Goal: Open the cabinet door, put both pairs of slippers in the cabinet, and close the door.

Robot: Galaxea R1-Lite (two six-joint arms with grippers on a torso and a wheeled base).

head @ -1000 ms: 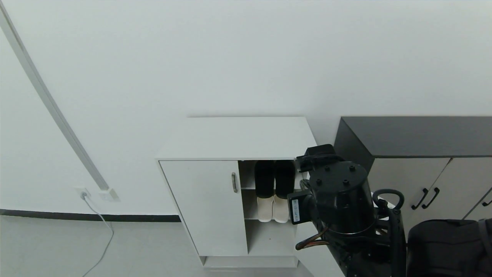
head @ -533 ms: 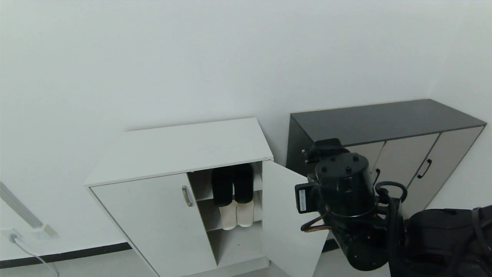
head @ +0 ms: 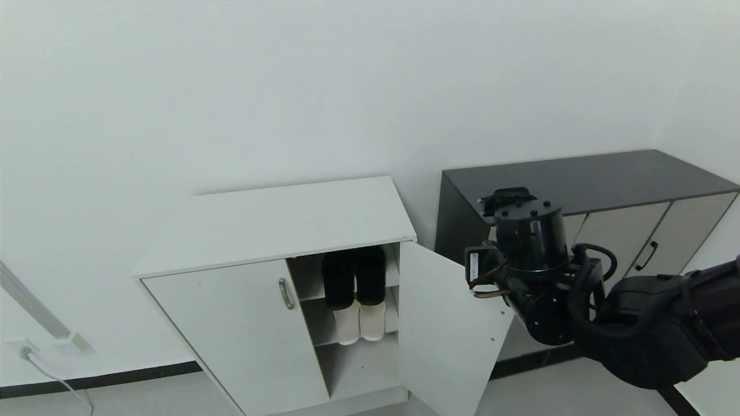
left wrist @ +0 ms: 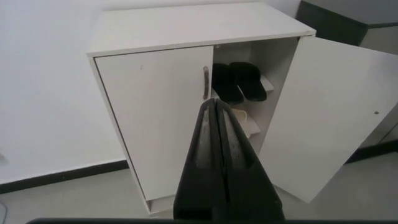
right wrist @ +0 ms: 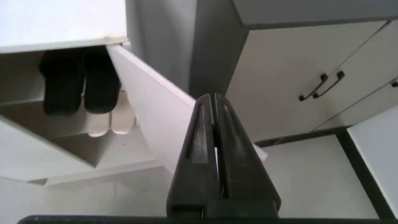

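Observation:
The white cabinet [head: 277, 219] stands against the wall with its left door shut and its right door [head: 445, 323] swung open. Inside, black slippers [head: 354, 274] lie on the upper shelf and white slippers [head: 359, 320] on the shelf below. My right arm's wrist [head: 529, 242] hangs by the open door's outer edge. In the right wrist view my right gripper [right wrist: 216, 98] is shut and empty, just in front of the door [right wrist: 155, 106]. In the left wrist view my left gripper [left wrist: 214, 102] is shut and empty, facing the shut door's handle [left wrist: 205, 83] from a distance.
A dark grey cabinet [head: 578, 179] with handled doors stands close to the right of the open door. A wall socket with a cable [head: 23, 349] sits low at the left. Bare floor lies in front of both cabinets.
The head camera has swung, so the whole picture shifted. Since half a second ago my right arm has moved at the same height beside the open door. The slippers have stayed put.

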